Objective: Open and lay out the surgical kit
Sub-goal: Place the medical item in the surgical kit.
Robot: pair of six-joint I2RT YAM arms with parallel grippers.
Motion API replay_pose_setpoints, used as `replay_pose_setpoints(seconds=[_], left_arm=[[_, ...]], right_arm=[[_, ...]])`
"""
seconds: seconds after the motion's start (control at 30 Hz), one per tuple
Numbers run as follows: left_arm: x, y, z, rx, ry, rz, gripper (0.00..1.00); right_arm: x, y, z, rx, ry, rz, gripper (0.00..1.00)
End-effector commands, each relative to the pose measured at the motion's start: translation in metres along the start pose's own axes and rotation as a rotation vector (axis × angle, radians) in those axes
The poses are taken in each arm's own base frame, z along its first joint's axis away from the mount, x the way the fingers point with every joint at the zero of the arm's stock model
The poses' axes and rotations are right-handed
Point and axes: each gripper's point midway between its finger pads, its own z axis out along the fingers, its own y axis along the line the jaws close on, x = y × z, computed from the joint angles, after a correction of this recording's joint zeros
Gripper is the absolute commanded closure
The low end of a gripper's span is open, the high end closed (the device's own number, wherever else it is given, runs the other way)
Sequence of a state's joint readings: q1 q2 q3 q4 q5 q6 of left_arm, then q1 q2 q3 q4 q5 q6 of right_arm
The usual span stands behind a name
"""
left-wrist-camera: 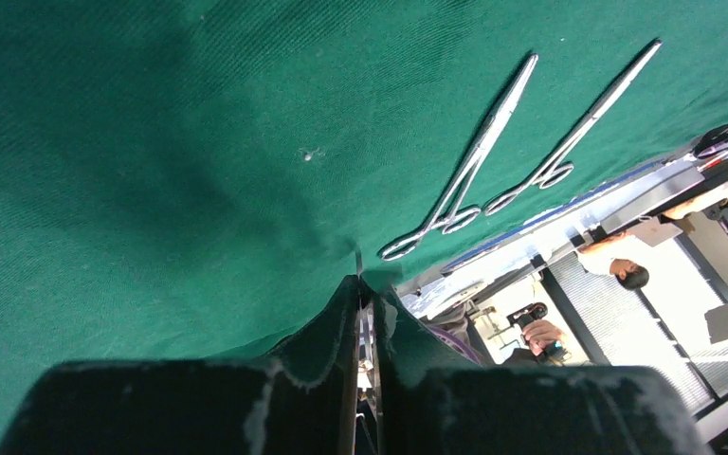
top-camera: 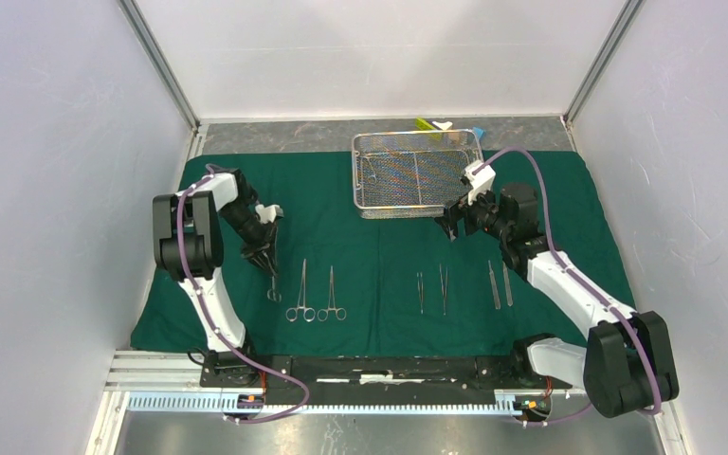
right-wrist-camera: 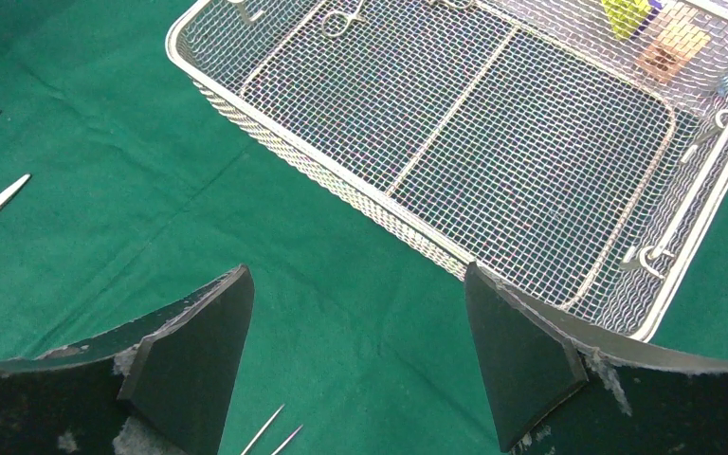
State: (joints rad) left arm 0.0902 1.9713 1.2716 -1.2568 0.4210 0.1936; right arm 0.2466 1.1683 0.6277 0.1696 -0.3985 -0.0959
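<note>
Since the dark green drape [top-camera: 379, 256] lies fully spread over the surface and the wire-mesh tray [top-camera: 398, 175] stands on its far middle part, the work is judged to be at the laying-out step. Ringed instrument handles show in the part of the tray that the right wrist view takes in. Two clamps [top-camera: 301, 284] lie side by side on the near left of the drape, and two tweezers [top-camera: 444, 289] and two scalpel handles lie in a row to their right, well apart from the clamps. A third clamp [top-camera: 273, 289] hangs ring-end down just left of that pair, pinched between the almost closed fingers of the left hand [left-wrist-camera: 365, 284]. The next move is judged to call for lowering this clamp flat onto the cloth, parallel to its neighbours and clear of them, then parting the fingers. The left arm is folded with its elbow raised and its wrist pitched steeply down at the drape. The right arm reaches diagonally from its base toward the tray; the right hand [right-wrist-camera: 355, 275] hovers by the tray's near right corner, fingers spread wide and holding nothing.
</note>
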Motion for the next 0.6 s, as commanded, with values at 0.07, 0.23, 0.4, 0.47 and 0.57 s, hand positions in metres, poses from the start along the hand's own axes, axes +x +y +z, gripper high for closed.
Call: replay_pose_setpoints(seconds=[0.07,0.23,0.4,0.47,0.57], left_arm=[[-0.001,0.005,0.001,-0.018,0.021,-0.024,0.82],[0.0,0.006,0.003,-0.017,0.039,-0.029,0.8],[-0.004,0.001,-0.005,-0.012,0.006,-0.016,0.75],[-0.013,0.002,-0.014,-0.042,-0.063,0.016,0.72],[-0.028,0.004,-0.03,-0.103,-0.172,0.066,0.65]], right_arm=[[-0.007,-0.007,0.004,0.022,-0.02,-0.013,0.11],[-0.007,-0.009,0.003,0.032,-0.017,-0.015,0.12],[-0.008,-0.009,0.003,0.033,-0.022,-0.015,0.11],[-0.008,-0.009,0.003,0.031,-0.02,-0.013,0.12],[-0.007,-0.009,0.005,0.031,-0.016,-0.009,0.11]])
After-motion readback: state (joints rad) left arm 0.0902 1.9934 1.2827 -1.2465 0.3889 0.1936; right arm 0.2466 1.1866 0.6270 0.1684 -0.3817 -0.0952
